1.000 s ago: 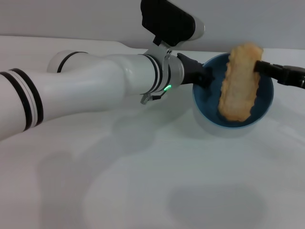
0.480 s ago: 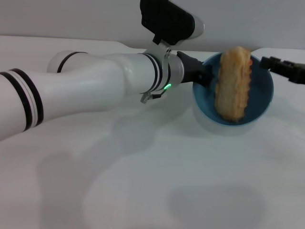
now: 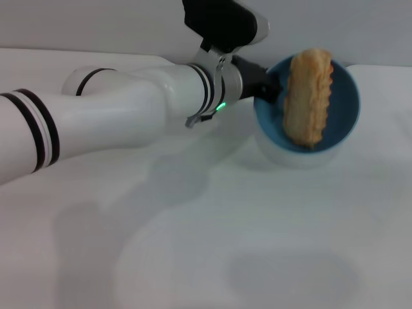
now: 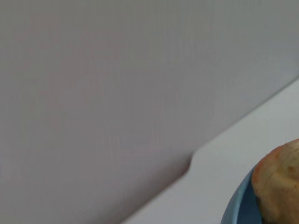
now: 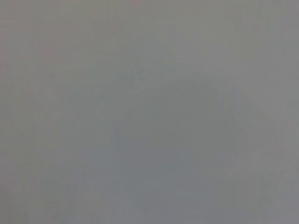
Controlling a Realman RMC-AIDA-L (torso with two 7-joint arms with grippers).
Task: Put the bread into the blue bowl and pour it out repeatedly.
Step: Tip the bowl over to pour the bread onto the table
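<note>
Left gripper (image 3: 265, 87), clamped on the rim of the blue bowl (image 3: 341, 103), has lifted and tilted it; the bread (image 3: 308, 96) lies inside, released by the now-withdrawn right gripper, so pouring is imminent.

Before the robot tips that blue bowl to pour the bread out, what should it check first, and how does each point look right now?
1. Bread in the bowl: ok. The bread lies inside the blue bowl, leaning on its far rim.
2. Bowl held: ok. The left gripper is clamped on the bowl's rim at the robot's left side.
3. Bowl off the table: ok, judging by the shadow on the white table; it is already tilted toward the camera.
4. Right gripper out of the way: ok, it appears in no view.
5. Landing spot under the bowl: cannot tell; the bowl hides part of it.
6. Bread stuck or loose: cannot tell.
</note>
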